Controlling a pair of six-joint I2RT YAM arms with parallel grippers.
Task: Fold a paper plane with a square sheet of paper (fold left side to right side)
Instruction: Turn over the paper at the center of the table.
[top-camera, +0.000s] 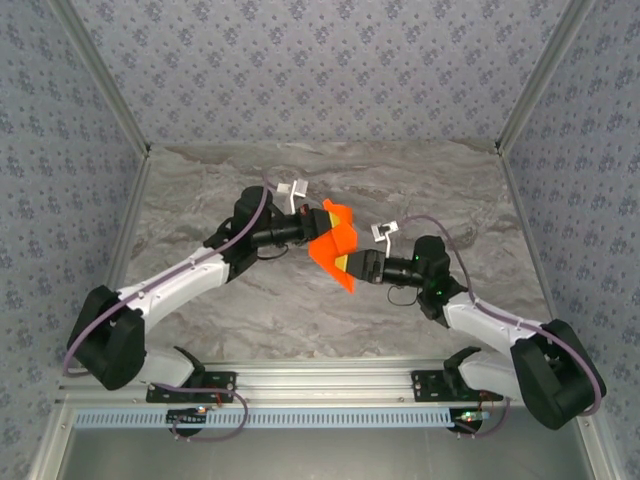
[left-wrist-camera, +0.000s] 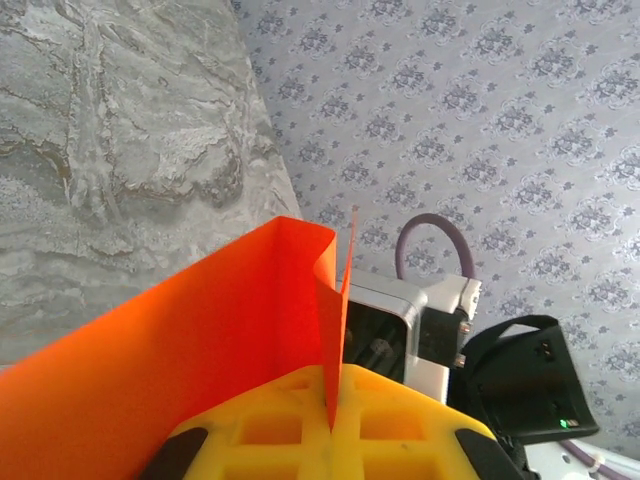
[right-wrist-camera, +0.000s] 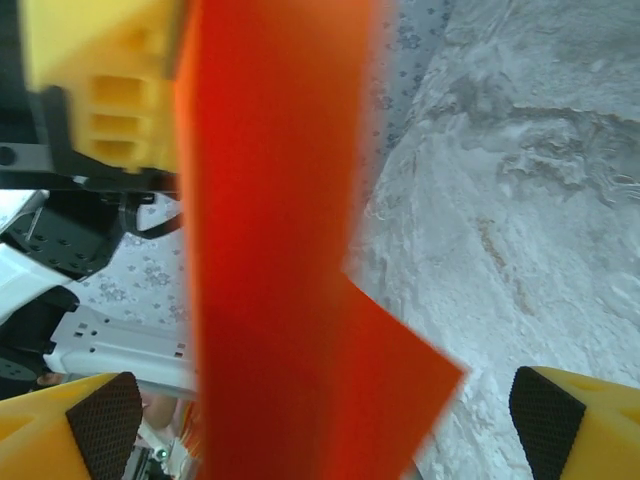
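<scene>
1. Left arm (top-camera: 190, 275): black and white links. It rises from the near-left base and reaches toward the middle of the table.

2. Left gripper (top-camera: 320, 221): its yellow fingers (left-wrist-camera: 260, 425) are pressed together, pinching the orange paper sheet. In the left wrist view the sheet's edge runs straight into the seam between them.

3. Orange paper sheet (top-camera: 335, 245): plain and unmarked. It is held in the air over the grey marble-patterned table (top-camera: 200, 190), between the two grippers and near the table's middle. It is not flat.
   - Left wrist view (left-wrist-camera: 180, 350): a broad panel sweeps off to the left, and a narrow flap stands edge-on at the fingers.
   - Right wrist view (right-wrist-camera: 270, 220): a blurred upright band, with a pointed corner jutting right low down.

4. Right gripper (top-camera: 352, 266): sits at the sheet's lower edge in the top view. In its own wrist view (right-wrist-camera: 330, 425) the jaws are spread wide and clamp nothing.
   - The sheet hangs between the black pads (right-wrist-camera: 100, 425). The pad at the picture's left is a little off the paper, and the other is about as close to it.
   - One of the left gripper's yellow fingers (right-wrist-camera: 100, 80) appears at upper left, against the sheet.

5. Right arm (top-camera: 490, 325): comes from the near-right base. A purple cable (left-wrist-camera: 428, 221) loops above its wrist.

6. Surroundings: a grey patterned wall (top-camera: 320, 60) and an aluminium rail (top-camera: 330, 375) along the near edge.
</scene>
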